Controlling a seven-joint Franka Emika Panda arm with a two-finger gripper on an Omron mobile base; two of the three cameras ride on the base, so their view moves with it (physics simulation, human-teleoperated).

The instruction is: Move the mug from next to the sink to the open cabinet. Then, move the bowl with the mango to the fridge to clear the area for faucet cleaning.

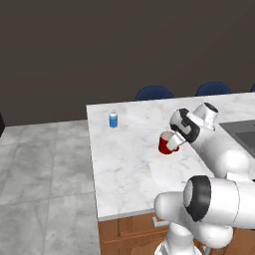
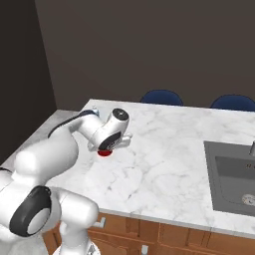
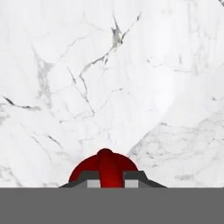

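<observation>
The mug (image 1: 166, 144) stood on the white marble bench (image 1: 129, 159), well left of the sink (image 2: 231, 174), with the gripper (image 3: 105, 178) clenched on its loop handle. Stiff, light and glossy, it would likely slip or swing from that thin handle; the rim wall looked firmer. A small blue bottle (image 1: 113, 119) stood near the far edge, and no writing could be read.

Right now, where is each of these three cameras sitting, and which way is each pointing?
Left base view: behind the arm, to its left, looking down over the marble counter; the white arm rises at lower right, its pincer at the mug.
Right base view: behind, to its right; the arm rises at lower left, with the sink at right.
Hand view: on the hand, looking along the pincer, shut on the mug's handle.
Both base views share counter, mug and blue chairs.
</observation>
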